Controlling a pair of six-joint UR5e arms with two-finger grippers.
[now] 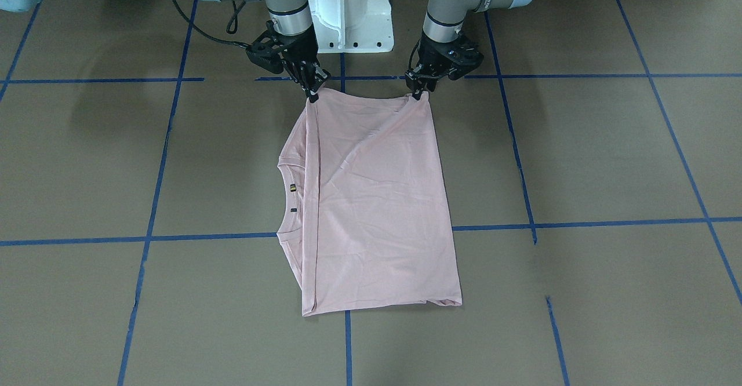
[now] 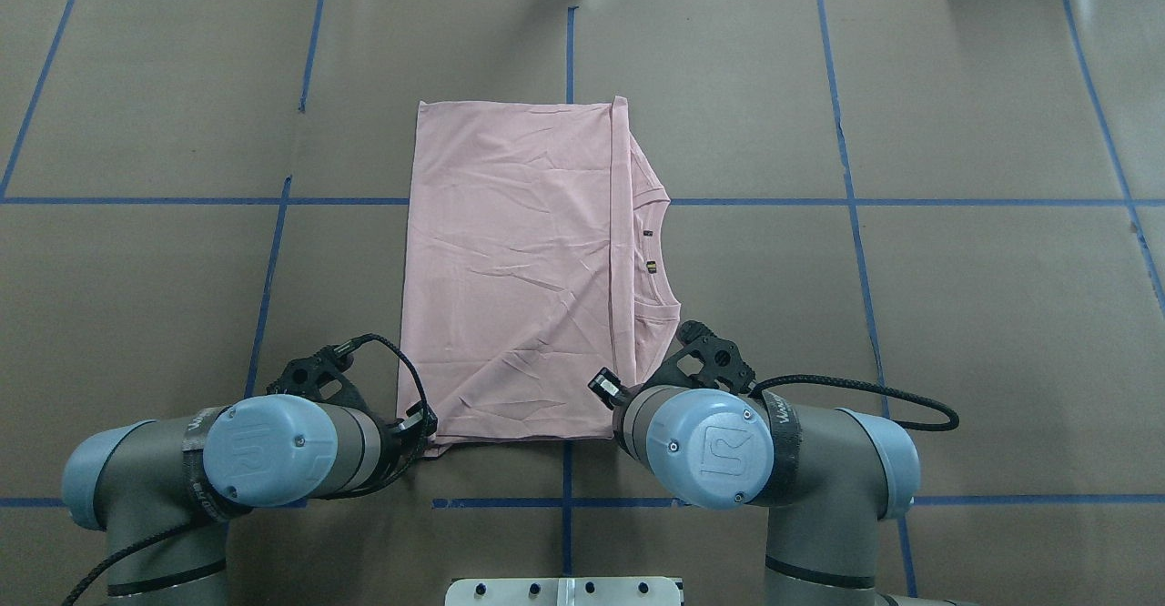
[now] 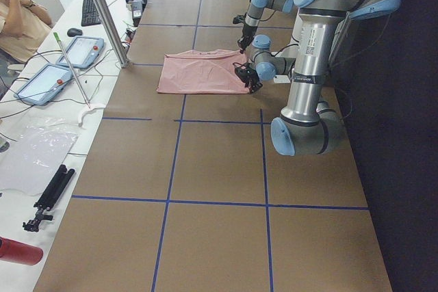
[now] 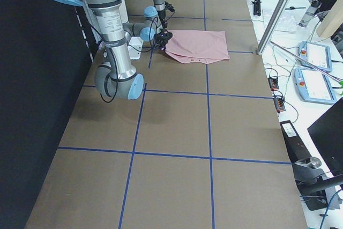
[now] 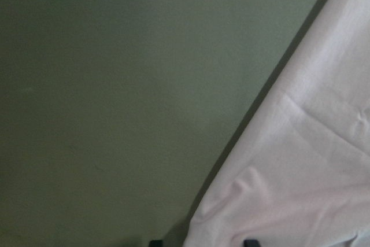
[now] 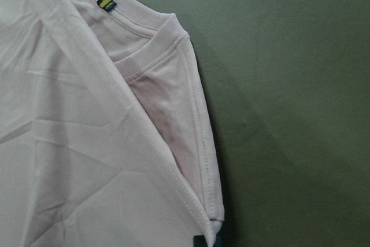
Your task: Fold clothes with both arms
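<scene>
- T-shirt (image 1: 377, 200), pale pink, lies folded into a tall rectangle on the brown papered surface (image 1: 579, 154), in the middle of its blue tape grid, plain side up.
- Around it: the white pedestal (image 1: 348, 9) stands just behind the shirt's near edge, between the two arms. Off the surface, well apart on the operators' bench, are two teach pendants (image 3: 85, 51), a keyboard (image 3: 90, 10) and a red cylinder (image 3: 17, 251).
- Left claw (image 1: 418, 90) is closing on one near corner of the shirt.
- Right claw (image 1: 313, 91) is pinched closed on the other near corner, by the shoulder fold; this corner is lifted slightly, with creases running from both.
- Writing: a small yellow-and-dark tag (image 6: 105, 2) sits inside the collar (image 6: 139, 27), its text too small to read. Each blue joint cap (image 2: 719, 447) bears a "UR" emblem.
- Orientation: the long axis runs straight away from the robot. The neck opening faces the robot's right, the folded edge its left.
</scene>
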